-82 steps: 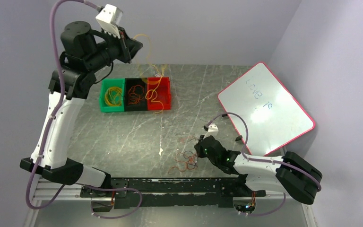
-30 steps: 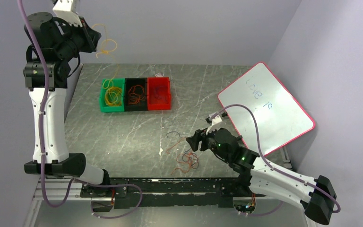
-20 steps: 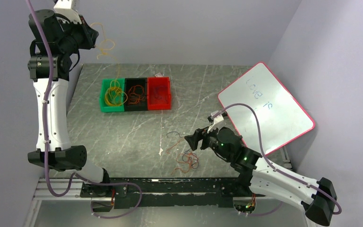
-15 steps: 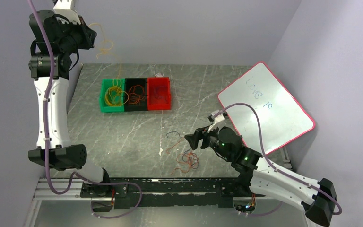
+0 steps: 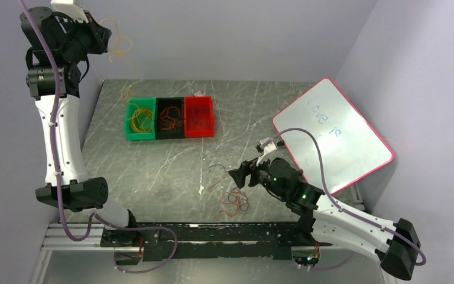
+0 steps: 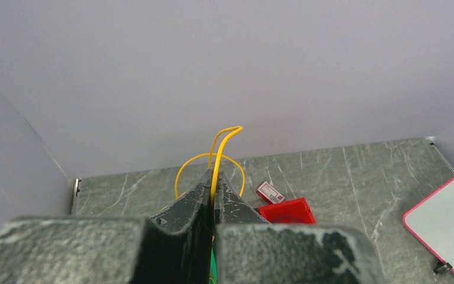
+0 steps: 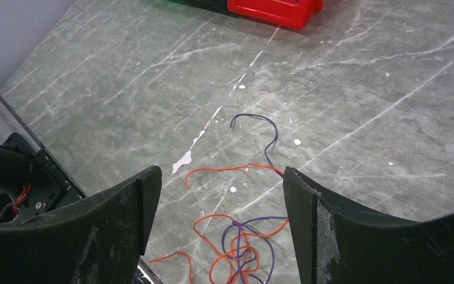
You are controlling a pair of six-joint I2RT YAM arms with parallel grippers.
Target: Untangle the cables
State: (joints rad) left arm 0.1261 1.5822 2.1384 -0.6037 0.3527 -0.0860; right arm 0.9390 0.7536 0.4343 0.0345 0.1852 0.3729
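Observation:
My left gripper [image 5: 99, 34] is raised high at the back left, shut on a thin yellow cable [image 5: 118, 46] that loops out of its tips and dangles in the air; the left wrist view shows that yellow cable [image 6: 225, 137] pinched between the closed fingers [image 6: 232, 198]. A tangle of orange and dark purple cables [image 5: 233, 200] lies on the table near the front. My right gripper [image 5: 237, 176] hovers just above and right of it, open. The right wrist view has that tangle [image 7: 245, 247] on the table below its spread fingers [image 7: 143, 195], untouched.
Three bins stand in a row at the back: green [image 5: 139, 137] with yellow cables, black [image 5: 169, 136] with orange ones, and red [image 5: 198, 135]. A white tag [image 5: 200, 93] lies behind the red bin. A pink-edged whiteboard [image 5: 331, 136] leans at the right.
The left arm has swung back and to the left, pulling the yellow cable's trailing end up off the green bin. The right gripper has opened wider and edged slightly left.

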